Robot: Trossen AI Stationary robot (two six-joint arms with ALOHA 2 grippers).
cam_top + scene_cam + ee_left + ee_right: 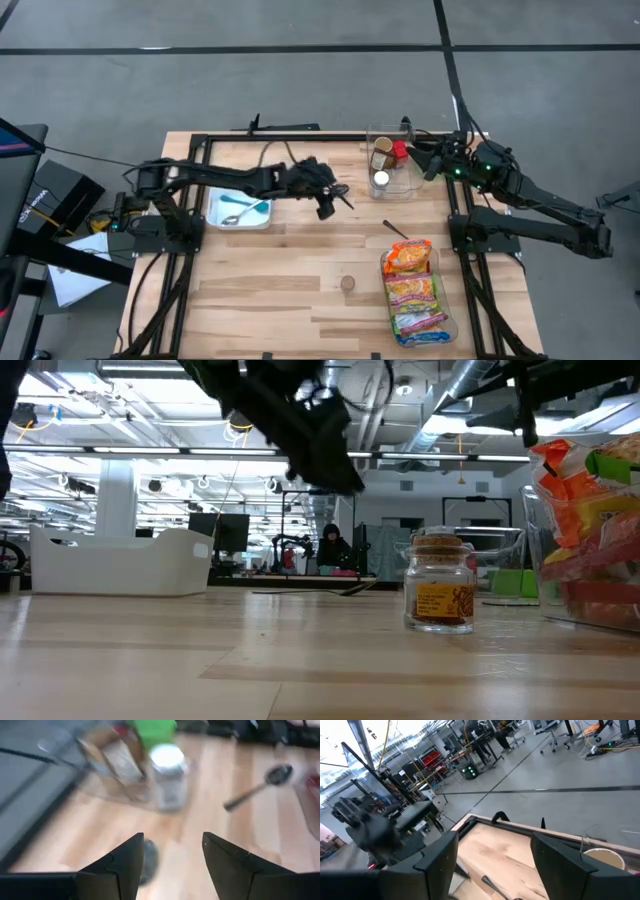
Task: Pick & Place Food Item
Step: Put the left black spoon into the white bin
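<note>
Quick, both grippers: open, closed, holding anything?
Left gripper: open, empty, above the table.
Right gripper: open, empty, near the clear bin.

A white tray point(262, 216) holds a spoon point(236, 200); another spoon point(397, 230) lies mid-table.

You have a light wooden table point(300, 290) with a black frame. Taking the small spice jar point(347, 284) as your landmark: the clear snack bin point(418, 295) sits just right of it, the spoon point(396, 230) beyond, the white tray point(240, 209) far-left, the clear jar container point(390, 161) far-right.
</note>
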